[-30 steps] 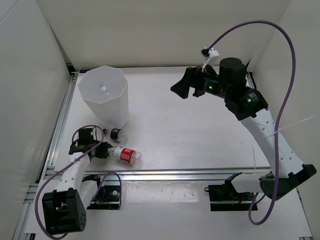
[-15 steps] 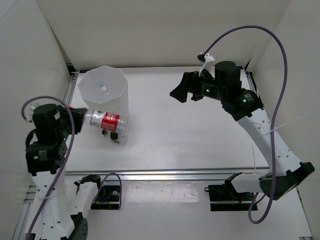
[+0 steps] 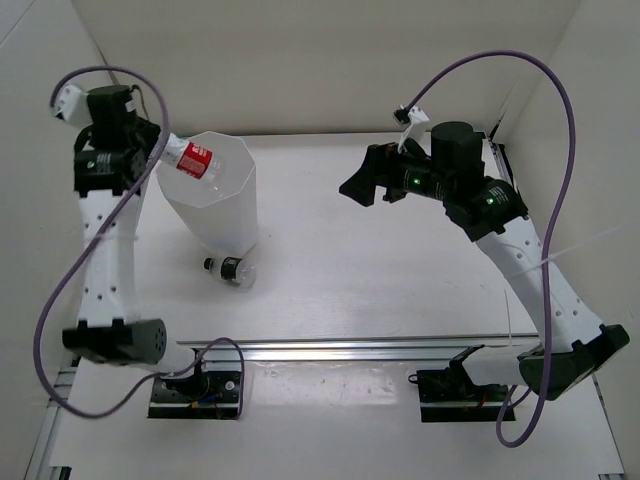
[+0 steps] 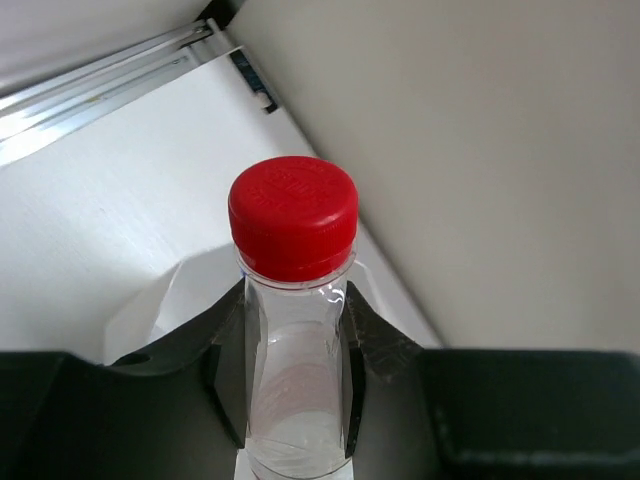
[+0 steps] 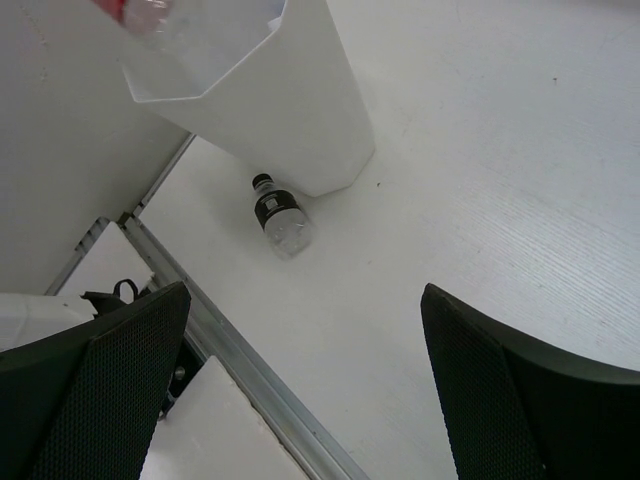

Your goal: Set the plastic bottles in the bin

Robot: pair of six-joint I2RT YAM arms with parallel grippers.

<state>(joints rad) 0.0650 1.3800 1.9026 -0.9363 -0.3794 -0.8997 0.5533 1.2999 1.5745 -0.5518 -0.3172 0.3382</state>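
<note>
Clamping the red-capped bottle (image 3: pixel 195 160) (image 3: pixel 165 150) in the left hand, over the bin (image 3: pixel 225 220) below, ready for dropping. Holding the right hand (image 3: pixel 362 180) wide open, empty.

White table (image 3: pixel 400 290) bears the bin (image 3: pixel 225 225) (upright) and black-capped bottle (image 3: pixel 228 268).

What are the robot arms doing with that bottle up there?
The robot is tidying plastic bottles into a bin. Its left gripper is shut on the red-capped bottle and holds it up at the rim of the tall white bin, ready to drop it in. A short black-capped bottle lies on the table right beside the bin's base, not yet picked up. The right gripper hangs open above the table and holds nothing.
</note>
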